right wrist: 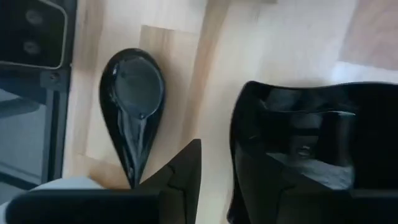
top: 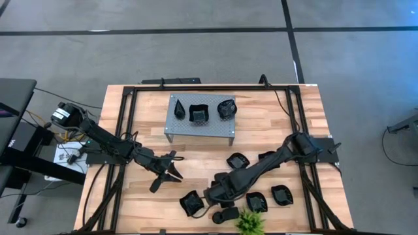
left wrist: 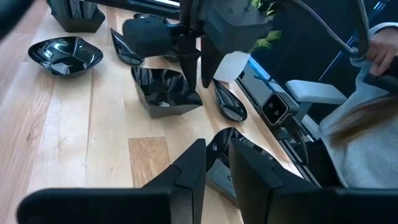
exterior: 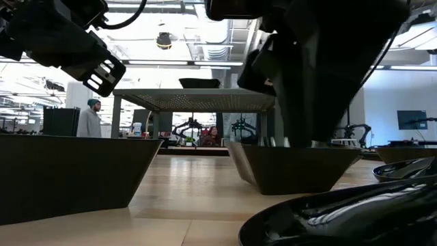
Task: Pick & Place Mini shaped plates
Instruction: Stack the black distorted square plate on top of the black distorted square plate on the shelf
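Plates (top: pixel 193 203) crowding table's near edge (top: pixel 196 228)

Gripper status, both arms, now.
Left gripper: open, empty, hovering over bare wood.
Right gripper: open, fingers straddling the rim of a squarish plate, not clamped on it.

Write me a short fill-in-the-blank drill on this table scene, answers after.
1. The grey stand carries ____ black plates.
2. The green plant sits at the table's ____ edge in the high view.
3. The right gripper hangs over a squarish plate, beside a ____-shaped one.

Answers: three; bottom; teardrop
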Tool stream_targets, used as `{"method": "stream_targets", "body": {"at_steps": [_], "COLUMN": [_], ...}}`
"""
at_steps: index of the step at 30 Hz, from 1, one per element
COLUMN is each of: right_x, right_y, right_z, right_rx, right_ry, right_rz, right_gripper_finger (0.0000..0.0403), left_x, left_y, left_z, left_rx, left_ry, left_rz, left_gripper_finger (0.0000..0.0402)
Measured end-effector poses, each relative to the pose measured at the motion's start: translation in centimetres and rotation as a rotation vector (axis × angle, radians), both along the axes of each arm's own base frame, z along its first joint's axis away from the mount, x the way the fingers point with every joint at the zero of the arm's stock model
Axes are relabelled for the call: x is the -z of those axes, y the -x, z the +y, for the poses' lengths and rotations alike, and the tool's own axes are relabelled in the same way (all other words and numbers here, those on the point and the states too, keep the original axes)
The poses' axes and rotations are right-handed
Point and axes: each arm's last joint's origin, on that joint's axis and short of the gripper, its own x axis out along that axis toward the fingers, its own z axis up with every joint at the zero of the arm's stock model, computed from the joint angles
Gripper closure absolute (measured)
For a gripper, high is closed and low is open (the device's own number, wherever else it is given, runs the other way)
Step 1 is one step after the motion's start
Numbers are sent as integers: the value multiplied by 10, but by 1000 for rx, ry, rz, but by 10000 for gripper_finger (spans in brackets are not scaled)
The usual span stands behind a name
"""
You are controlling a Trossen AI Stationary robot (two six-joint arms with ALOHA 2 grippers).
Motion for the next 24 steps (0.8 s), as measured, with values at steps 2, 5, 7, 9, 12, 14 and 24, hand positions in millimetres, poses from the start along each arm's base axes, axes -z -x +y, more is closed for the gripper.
{"method": "stream_targets", "body": {"at_steps": [2,5,7,9,12,14,24], "right_x": [2,3,3,3,6,10,16], "right_y": [-1,-3,-4,-4,-5,-4,-3], "right_z": [0,-4,-7,-8,-7,-7,-14], "right_rx": [2,12,26,32,12,2,-28], "right_ry": [5,32,59,77,83,98,149], "right_rz": [6,-7,-20,-26,-24,-13,30], "right_gripper_finger": [309,309,309,309,309,309,350], "left_x": [0,0,0,0,0,0,0], "left_y": [0,0,0,0,0,0,0], "left_z": [0,0,0,0,0,0,0], "left_rx": [0,1,1,1,1,1,0], "left_ry": [0,-2,-3,-3,-3,-3,-4], "left_rz": [0,-1,-2,-2,-2,-2,-7], "left_gripper_finger": [330,330,330,330,330,330,330]}}
